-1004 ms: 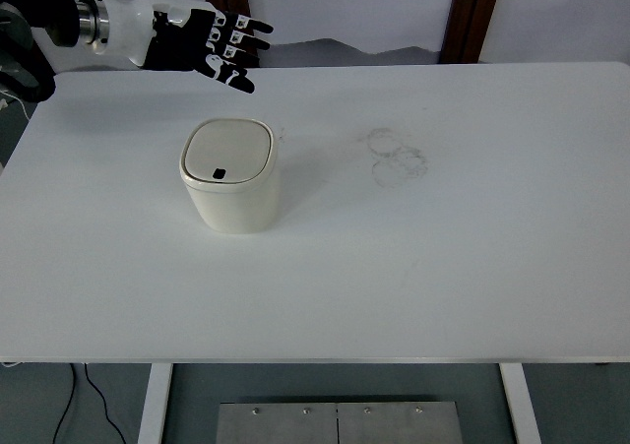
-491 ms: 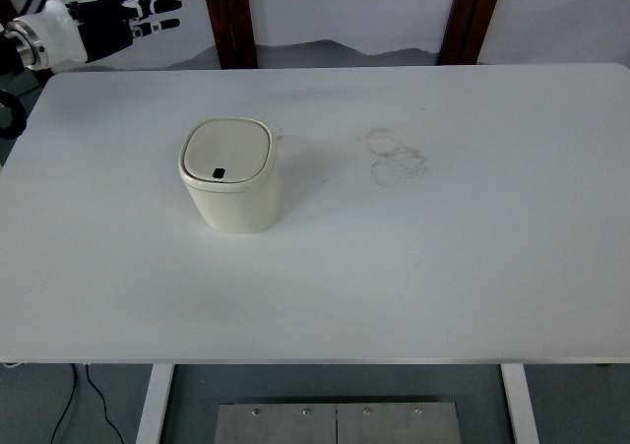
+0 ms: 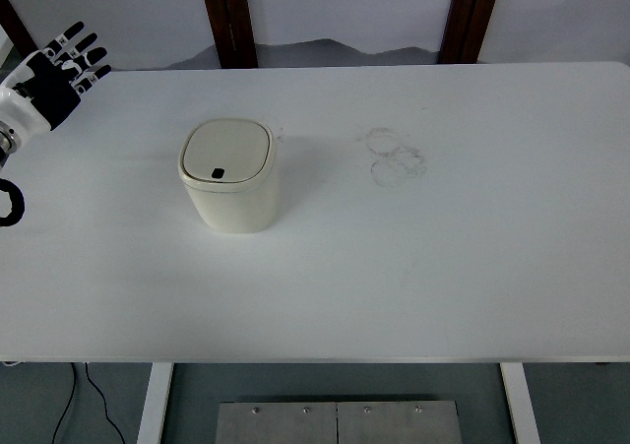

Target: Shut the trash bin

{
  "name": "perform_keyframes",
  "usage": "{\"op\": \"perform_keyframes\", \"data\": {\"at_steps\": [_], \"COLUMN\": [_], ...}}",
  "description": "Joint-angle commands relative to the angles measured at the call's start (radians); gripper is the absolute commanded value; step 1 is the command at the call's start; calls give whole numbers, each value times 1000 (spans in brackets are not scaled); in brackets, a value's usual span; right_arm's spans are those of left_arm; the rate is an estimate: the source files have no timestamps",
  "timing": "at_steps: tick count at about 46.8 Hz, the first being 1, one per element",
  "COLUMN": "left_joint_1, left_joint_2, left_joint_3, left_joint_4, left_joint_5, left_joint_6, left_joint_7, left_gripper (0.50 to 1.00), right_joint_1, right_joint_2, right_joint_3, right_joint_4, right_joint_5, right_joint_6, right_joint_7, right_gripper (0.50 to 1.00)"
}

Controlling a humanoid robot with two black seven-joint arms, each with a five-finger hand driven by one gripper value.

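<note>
Lidded trash bin [image 3: 228, 175] mid-table, left robot hand [image 3: 57, 78] spread, well apart

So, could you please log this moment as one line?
trash bin: lid shut, mid-table | left hand: open, at left edge, clear of bin | right: unseen

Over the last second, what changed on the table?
The left hand pulled back from above the table's far edge, behind the trash bin, out to the left edge of the picture, fingers spread and holding nothing throughout. The trash bin did not move and its lid stayed shut. The scribble marks on the table are unchanged. The right arm is out of view.
</note>
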Motion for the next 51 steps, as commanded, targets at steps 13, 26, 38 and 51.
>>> {"op": "perform_keyframes", "data": {"at_steps": [13,26,38,51], "left_joint_1": [142,199,242,242], "left_joint_2": [-26,-26,-26,-21], "left_joint_3": [-30,-76,-76,-76], "left_joint_4": [50,59,59,59], "left_joint_5": [-160,-186,-184,-184], "left_joint_6": [-52,-106,-109,-111], "left_joint_7": [-44,-46,-89,-90], "left_gripper": [1000,1000,1000,1000], "right_joint_1": [0,0,0,0], "right_joint_2": [0,0,0,0], "right_joint_3": [0,0,0,-1], "right_joint_4": [0,0,0,1], "right_joint_5": [-1,-1,0,-6], "right_joint_6": [0,0,0,0], "right_joint_7": [0,0,0,0], "right_gripper": [993,993,993,991]}}
